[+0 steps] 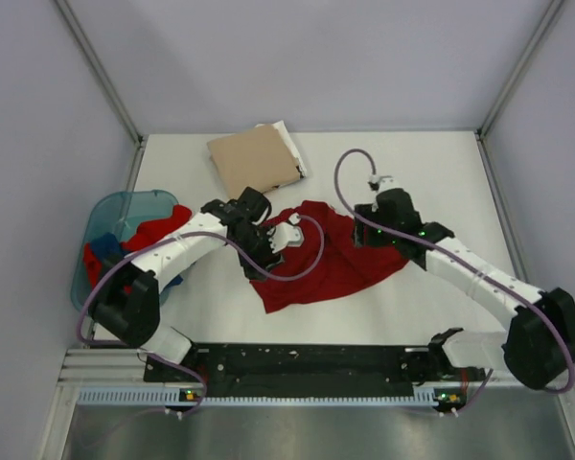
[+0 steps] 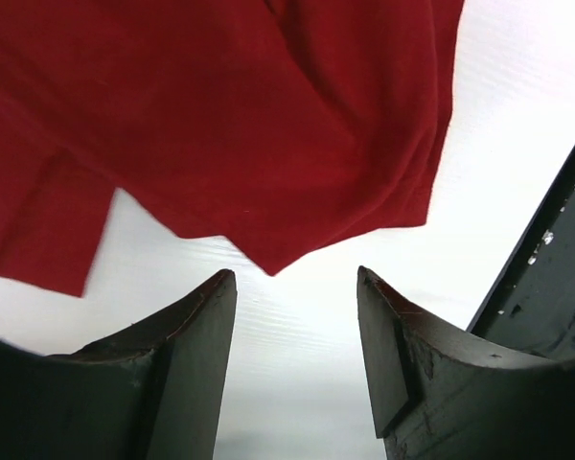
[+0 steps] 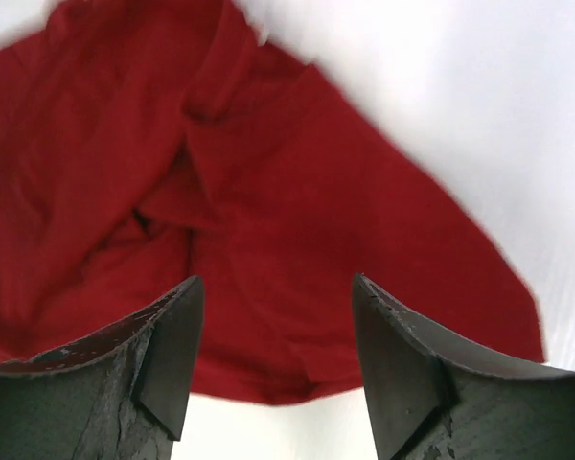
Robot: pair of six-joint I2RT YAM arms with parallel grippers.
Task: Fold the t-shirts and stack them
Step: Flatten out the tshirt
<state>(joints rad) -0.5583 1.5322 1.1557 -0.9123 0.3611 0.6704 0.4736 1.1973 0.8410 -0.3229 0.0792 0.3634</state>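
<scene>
A dark red t-shirt [image 1: 331, 259] lies crumpled and unfolded on the white bench [image 1: 422, 163], about the middle of it and between the two arms. Its cloth is bunched in loose folds, with one corner trailing toward the near side.

The left hand [image 2: 297, 278] is released, its two dark fingers spread with nothing between them. In the left wrist view it hangs over bare bench just short of the shirt's hem, not touching the cloth. From above it sits at the shirt's left edge.

The right hand [image 3: 276, 283] is released too, its fingers apart and empty. It is over the right part of the same shirt, with red cloth filling the gap between the fingers in the right wrist view. Whether the fingertips touch the cloth I cannot tell.

At the far side of the bench, well apart from the red shirt, a folded tan t-shirt [image 1: 254, 160] rests on a white t-shirt [image 1: 290, 144] that shows at its right edge. On the left stands a translucent teal tub [image 1: 125, 197] holding a red t-shirt [image 1: 158, 226] and blue cloth [image 1: 102, 251].
</scene>
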